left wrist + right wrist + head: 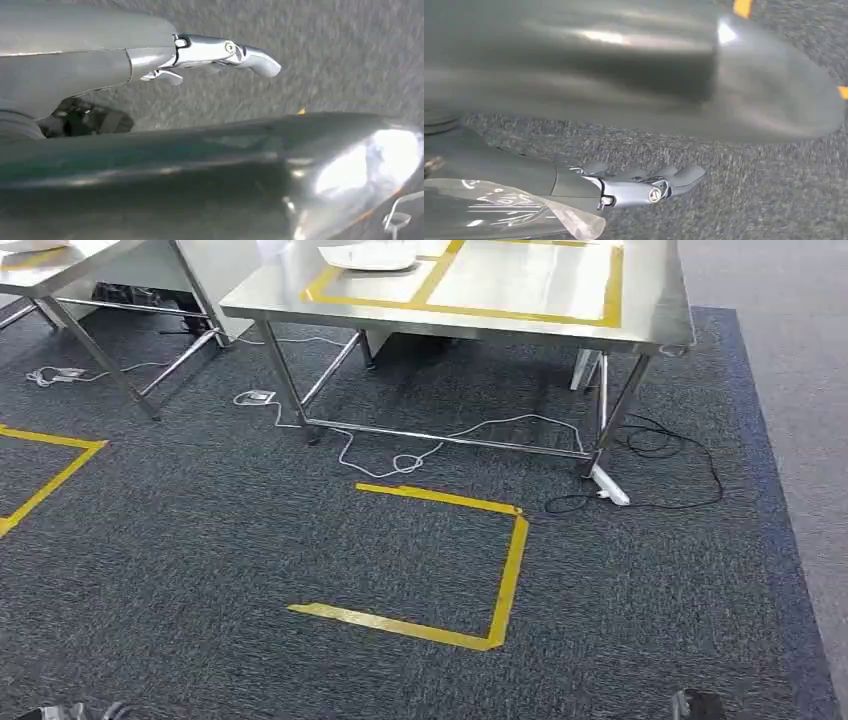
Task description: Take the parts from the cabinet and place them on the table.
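Note:
In the right wrist view my right hand [634, 187] hangs over the dark carpet, fingers [674, 177] nearly straight. A clear printed plastic bag [509, 212] lies against it and stays with the hanging hand; its contents are hidden. My left hand [210, 52] hangs over the carpet too, with its fingers stretched out and nothing in them. Ahead in the head view stands the steel table [650, 320] with yellow tape lines on its top. A white bagged item [368, 254] rests on its far left part.
A yellow tape corner [505, 580] marks the carpet in front of the table. White and black cables and a power strip [610, 488] lie around the table legs. A second steel table [60, 270] stands at the far left. Grey floor borders the carpet on the right.

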You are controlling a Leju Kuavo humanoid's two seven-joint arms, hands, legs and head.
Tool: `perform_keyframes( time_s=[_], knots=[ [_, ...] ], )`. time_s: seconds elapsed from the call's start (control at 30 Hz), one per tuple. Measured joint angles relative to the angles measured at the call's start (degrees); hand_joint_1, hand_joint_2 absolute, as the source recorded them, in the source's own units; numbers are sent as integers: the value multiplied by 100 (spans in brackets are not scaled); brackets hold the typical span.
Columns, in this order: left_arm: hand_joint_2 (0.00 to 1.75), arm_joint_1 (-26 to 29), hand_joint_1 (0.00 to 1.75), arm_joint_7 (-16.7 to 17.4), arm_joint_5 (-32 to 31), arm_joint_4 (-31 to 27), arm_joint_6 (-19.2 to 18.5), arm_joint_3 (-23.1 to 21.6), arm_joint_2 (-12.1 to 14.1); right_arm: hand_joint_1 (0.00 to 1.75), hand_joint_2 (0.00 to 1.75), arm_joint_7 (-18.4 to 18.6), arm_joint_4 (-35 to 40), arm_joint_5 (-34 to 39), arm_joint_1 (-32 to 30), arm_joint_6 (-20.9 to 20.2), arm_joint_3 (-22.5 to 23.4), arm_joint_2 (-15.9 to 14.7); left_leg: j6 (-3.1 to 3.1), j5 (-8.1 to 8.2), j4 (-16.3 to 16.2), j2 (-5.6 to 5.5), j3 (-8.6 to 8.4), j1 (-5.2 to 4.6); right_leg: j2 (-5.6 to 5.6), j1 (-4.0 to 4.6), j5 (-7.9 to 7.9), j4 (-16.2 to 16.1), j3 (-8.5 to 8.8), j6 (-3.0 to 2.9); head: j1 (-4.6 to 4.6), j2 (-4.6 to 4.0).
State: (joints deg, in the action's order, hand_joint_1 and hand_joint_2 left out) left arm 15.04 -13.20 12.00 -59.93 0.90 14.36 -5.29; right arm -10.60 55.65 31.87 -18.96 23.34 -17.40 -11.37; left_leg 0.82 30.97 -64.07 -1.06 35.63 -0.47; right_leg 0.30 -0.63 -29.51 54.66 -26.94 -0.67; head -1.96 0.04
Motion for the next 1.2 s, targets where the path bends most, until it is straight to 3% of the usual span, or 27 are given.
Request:
perform_keyframes(
  time_s=[0.07, 0.1, 0.13, 0.2, 0.23, 0.27, 0.33, 0.4, 0.43, 0.47, 0.5, 0.57, 0.6, 0.63, 0.67, 0.7, 0.77, 0.83, 0.87, 0.93, 0.97, 1.0, 1.07, 1.1, 1.13, 1.17, 1.2],
  knots=[
    [0, 1, 0, 2, 0, 9, 0, 4, -11, 0, 0, 2, -22, 2, -13, 2, -7, 0, 59, 346, -872, 46, 360, 43, -159, 4, -1, 7, -74, 1, -3, 0],
    [0, 17, 0, 4, 0, 13, 0, 7, -13, 0, 0, 2, -28, 0, -8, 2, -9, 0, 76, 337, -994, 55, 401, 62, -218, 4, -2, 14, -81, 2, 2, 0],
    [0, 32, 0, 6, 0, 15, 0, 9, -15, 0, 0, 2, -33, 2, 2, 0, -11, 0, 89, 214, -853, 65, 298, 81, -282, 4, -12, 20, -85, 5, 2, 0],
    [0, 37, 0, 17, -11, 15, 0, 33, -15, 0, 0, 0, -35, 4, 9, 0, -15, 0, 85, -210, 54, 150, -223, 92, -399, 3, -30, 32, -78, 33, 2, 0],
    [0, 31, 0, 17, -28, 15, -4, 37, -15, 0, 0, -2, -37, 11, 12, 2, -18, 0, 66, -363, 533, 336, -518, 86, -449, 7, -44, 37, -53, 53, 4, 0],
    [0, 7, 0, 26, -63, 15, -13, 37, -15, 0, 0, -9, -39, 22, 8, 2, -18, 0, 33, -252, 807, 551, -636, 39, -497, 40, -84, 39, -38, 102, 6, 0],
    [0, -9, 0, 37, -133, 15, -20, 37, -24, 0, 0, -24, -46, 37, 31, 4, -18, 2, -93, -187, 836, 410, -613, 25, -598, 48, -149, -2, -15, 200, -27, 0],
    [0, 33, 0, 57, -203, 15, -15, 55, -26, 0, 0, 5, -44, 41, 37, 4, -18, 2, -194, -147, 864, 299, -618, 41, -624, 24, -60, 122, 108, 299, -31, 0],
    [0, 57, 0, 83, -249, 9, -15, 68, -30, 0, 0, 113, -16, 59, 29, 11, -15, 2, -260, -220, 879, 237, -705, 51, -553, -2, -137, 169, 34, 336, -37, 2],
    [0, 61, 0, 94, -282, -2, -4, 76, -48, 0, 0, 183, 46, 57, 11, 32, -7, 0, -288, -216, 873, 215, -758, 51, -313, -20, -257, 394, -63, 348, -40, -2],
    [0, 55, 0, 129, -299, -2, -4, 79, -61, 0, 0, 264, 100, 52, -10, 59, -4, -2, -316, -195, 872, 161, -779, 42, -162, -30, -412, 817, -307, 348, -46, 0],
    [0, 48, 0, 142, -328, -22, 0, 81, -66, 0, 0, 334, 155, 54, -68, 100, 0, -4, -346, -145, 872, 47, -822, 21, -54, -30, -701, 1692, -917, 356, -50, 0],
    [0, 68, 0, 159, -345, -37, 9, 83, -70, 0, 0, 367, 186, 54, -107, 105, 0, -4, -340, -105, 872, -27, -871, 14, -44, -31, -793, 1909, -1145, 361, -46, 0],
    [0, 96, 0, 166, -358, -50, 15, 85, -74, 0, 0, 378, 214, 54, -147, 105, 2, -4, -337, -47, 872, -94, -932, 11, -42, -34, -785, 1856, -1239, 377, -48, -2],
    [0, 116, 0, 183, -363, -59, 17, 87, -74, 0, 0, 380, 232, 54, -167, 103, 4, -4, -324, 13, 872, -166, -1023, 11, -36, -40, -683, 1608, -1221, 384, -51, 0],
    [0, 134, 0, 190, -378, -70, 17, 87, -79, 0, 0, 380, 238, 54, -182, 101, 6, -4, -308, 88, 871, -227, -1123, 11, -3, -57, -451, 1212, -1141, 390, -51, -2],
    [0, 149, 0, 208, -411, -92, 22, 90, -83, 0, 0, 372, 236, 55, -228, 85, 11, -4, -273, 252, 858, -336, -1258, 11, 307, -124, 514, 451, -1068, 414, -59, -2],
    [0, 145, 0, 234, -431, -140, 44, 92, -92, 0, 0, 371, 254, 85, -245, 52, 22, -4, -193, 410, 875, -450, -1346, 38, 220, -27, 339, 451, -908, 277, -37, -2],
    [0, 150, 0, 238, -446, -170, 42, 92, -96, 0, 0, 376, 317, 92, -257, 50, 61, -4, -134, 364, 857, -474, -1412, 71, 176, -3, 398, 446, -880, 209, -27, 0],
    [0, 128, 0, 236, -487, -221, 48, 85, -94, 0, 0, 387, 413, 85, -230, 55, 111, -15, -99, 210, 533, -415, -1264, 77, 69, -19, 373, 368, -718, 141, -59, 0],
    [0, 125, 0, 229, -501, -225, 41, 68, -120, 0, 0, 391, 428, 79, -235, 57, 126, -18, -71, 52, 136, -189, -1033, 67, 21, -18, 339, 327, -640, 103, -40, 0],
    [0, 108, 0, 223, -533, -234, 42, 55, -120, 0, 0, 400, 439, 61, -253, 57, 144, -17, -40, 53, -316, -36, -719, 73, -43, -17, 292, 283, -565, 50, -31, 0],
    [0, 124, 0, 221, -538, -236, 52, 50, -107, 0, 0, 422, 485, 41, -310, 55, 155, -17, -10, 549, -879, 43, -210, 79, -146, -13, 172, 244, -415, 40, -31, 0],
    [0, 137, 0, 212, -553, -236, 61, 52, -107, 0, 0, 448, 525, 33, -334, 66, 164, -20, -4, 828, -965, 48, -36, 80, -186, -13, 103, 244, -338, 40, -33, 0],
    [0, 150, 0, 194, -575, -236, 83, 52, -107, 0, 0, 494, 603, 26, -359, 90, 181, -20, 0, 929, -919, 55, 67, 82, -231, -13, 31, 244, -252, 41, -27, 0],
    [0, 167, 0, 186, -595, -236, 85, 50, -105, 0, 0, 518, 669, 19, -383, 101, 177, -20, -14, 821, -744, 61, 85, 78, -273, -11, -36, 244, -158, 45, -33, 0],
    [0, 172, 0, 177, -599, -236, 85, 50, -105, 0, 0, 525, 717, 11, -402, 98, 168, -20, -31, 511, -434, 85, 46, 64, -324, -11, -103, 240, -72, 51, -26, 0]
  ],
)
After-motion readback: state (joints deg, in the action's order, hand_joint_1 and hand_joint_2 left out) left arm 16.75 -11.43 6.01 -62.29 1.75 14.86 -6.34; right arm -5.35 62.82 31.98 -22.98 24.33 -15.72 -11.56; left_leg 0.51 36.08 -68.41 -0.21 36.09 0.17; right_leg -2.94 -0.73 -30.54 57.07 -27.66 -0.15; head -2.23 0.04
